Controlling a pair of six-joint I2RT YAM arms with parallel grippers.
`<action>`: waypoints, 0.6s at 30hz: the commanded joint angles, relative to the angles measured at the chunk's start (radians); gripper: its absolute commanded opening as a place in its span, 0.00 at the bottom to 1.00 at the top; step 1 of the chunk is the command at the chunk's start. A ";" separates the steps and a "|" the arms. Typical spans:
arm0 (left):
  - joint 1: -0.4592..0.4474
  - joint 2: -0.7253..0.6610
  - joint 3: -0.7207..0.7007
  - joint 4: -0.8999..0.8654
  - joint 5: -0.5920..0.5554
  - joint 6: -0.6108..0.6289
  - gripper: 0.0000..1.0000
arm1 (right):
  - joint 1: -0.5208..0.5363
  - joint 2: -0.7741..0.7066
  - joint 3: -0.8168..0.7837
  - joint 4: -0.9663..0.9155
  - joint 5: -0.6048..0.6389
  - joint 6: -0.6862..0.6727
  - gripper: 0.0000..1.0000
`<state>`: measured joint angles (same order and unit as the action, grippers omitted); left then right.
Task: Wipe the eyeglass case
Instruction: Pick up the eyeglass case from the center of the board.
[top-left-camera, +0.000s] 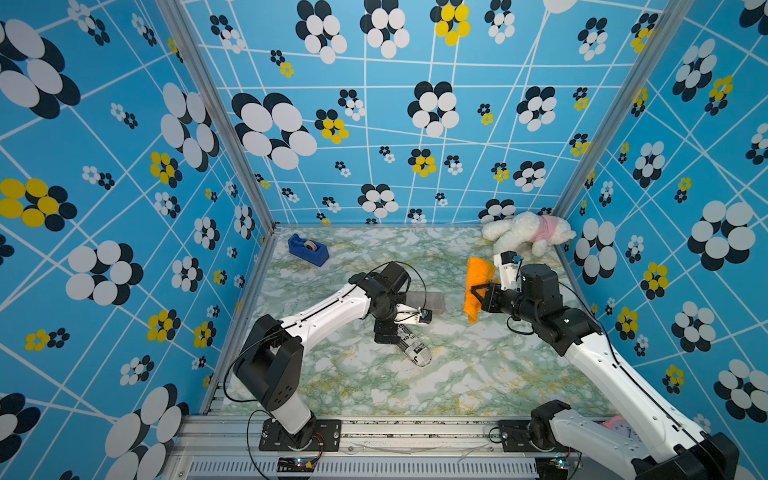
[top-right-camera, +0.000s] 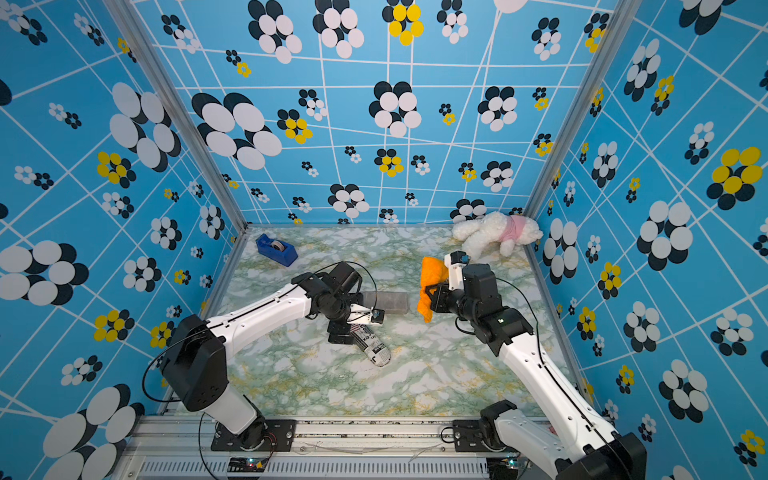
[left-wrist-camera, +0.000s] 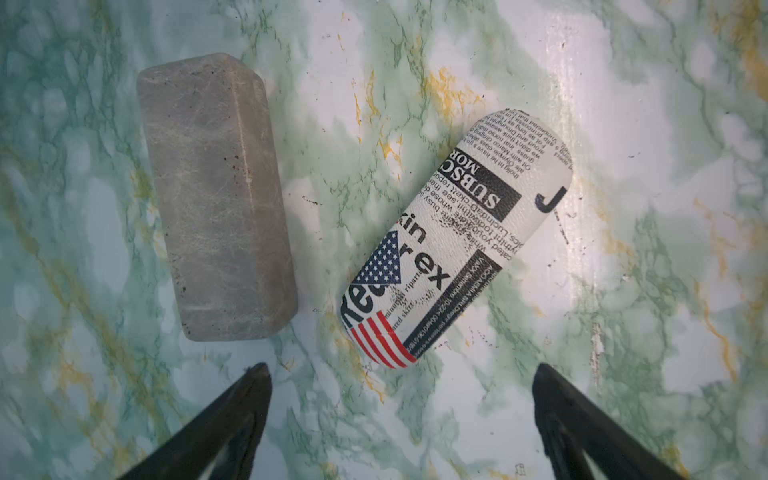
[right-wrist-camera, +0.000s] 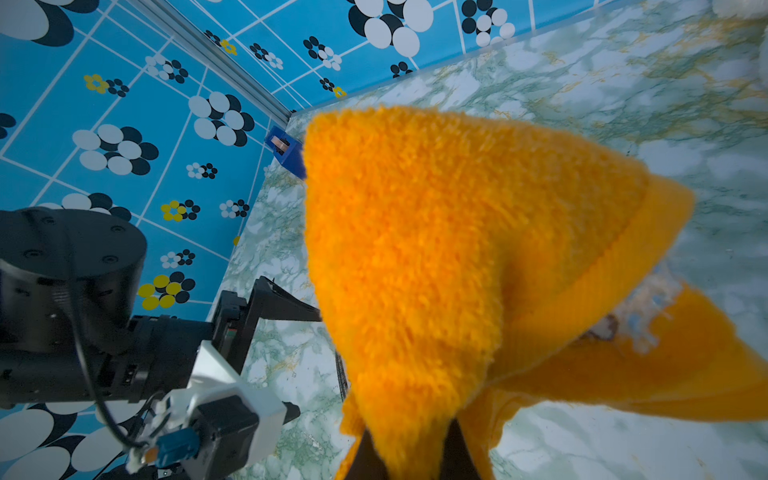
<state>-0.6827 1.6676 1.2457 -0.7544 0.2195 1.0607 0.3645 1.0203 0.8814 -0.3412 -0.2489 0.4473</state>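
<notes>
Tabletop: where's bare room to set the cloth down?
Free: wide front strip between eyeglass case and the near rail; back middle between tape dispenser and plush toy. Crowded: centre, where case, grey block and open left end effector cluster, cloth hanging from right end effector alongside.

newsprint-patterned eyeglass case (left-wrist-camera: 457, 237), white-on-black headline "SUBSC" above "MOR", large black "J" near one end, bold fragments "kin" and "r ex", small column print mostly illegible

One end of the eyeglass case (top-left-camera: 417, 351) tucked under the left gripper (top-left-camera: 385, 334), right gripper (top-left-camera: 478, 292) tips buried in orange cloth (top-left-camera: 478, 272), grey block (top-left-camera: 432, 300) partly behind the left arm (top-left-camera: 328, 311)
</notes>
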 joint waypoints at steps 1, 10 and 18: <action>-0.002 0.053 0.019 0.013 0.017 0.076 0.99 | -0.006 0.025 -0.013 0.015 -0.016 -0.022 0.00; -0.013 0.179 0.086 -0.032 0.047 0.068 1.00 | -0.006 0.074 0.000 0.036 -0.041 -0.034 0.00; -0.021 0.226 0.071 -0.042 0.067 0.043 1.00 | -0.007 0.050 -0.026 0.025 -0.033 -0.043 0.00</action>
<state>-0.6918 1.8774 1.3113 -0.7570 0.2489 1.1141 0.3637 1.0939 0.8742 -0.3336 -0.2745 0.4286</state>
